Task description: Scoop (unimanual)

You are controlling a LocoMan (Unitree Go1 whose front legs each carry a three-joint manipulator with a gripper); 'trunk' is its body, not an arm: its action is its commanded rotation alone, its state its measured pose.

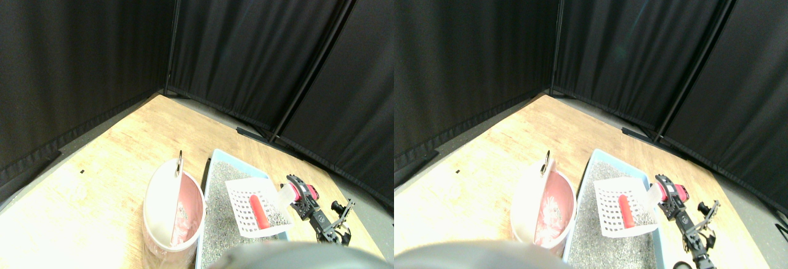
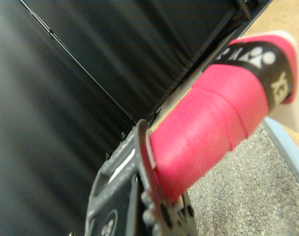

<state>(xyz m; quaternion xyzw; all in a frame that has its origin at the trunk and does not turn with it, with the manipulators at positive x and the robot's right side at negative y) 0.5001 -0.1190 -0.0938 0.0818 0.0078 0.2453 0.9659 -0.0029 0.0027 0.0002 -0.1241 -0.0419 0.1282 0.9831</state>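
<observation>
Farthest left, on the wooden table [image 1: 104,176]: a pink bin [image 1: 191,210] with a white liner [image 1: 161,204], mouth open, a metal ring [image 1: 180,162] standing at its far rim. Something pale and crumpled inside, too blurred to name.

Just beside it to the right: a blue tray [image 1: 212,165] filled with grey litter [image 1: 218,220]. Over the litter, towards the tray's right side, the white slotted scoop [image 1: 246,192], with a red piece [image 1: 259,212] lying lengthwise in it. Cannot tell whether the scoop's underside touches the litter or hangs just clear.

Further right: the scoop's pink wrapped handle [image 2: 213,123] running back into the right manipulator [image 1: 323,223]. In the wrist view the fingers [image 2: 144,162] look closed around the handle's near end, with litter and the tray's edge beyond.

Judged step: pick-up done, red piece aboard, carry to the bin not yet made. Next move calls for keeping the scoop level while lifting clear of the tray wall, swinging left across it to the bin's mouth, then rolling the wrist to tip the piece in. Main risk: the piece rolling off the shallow scoop during the swing.
</observation>
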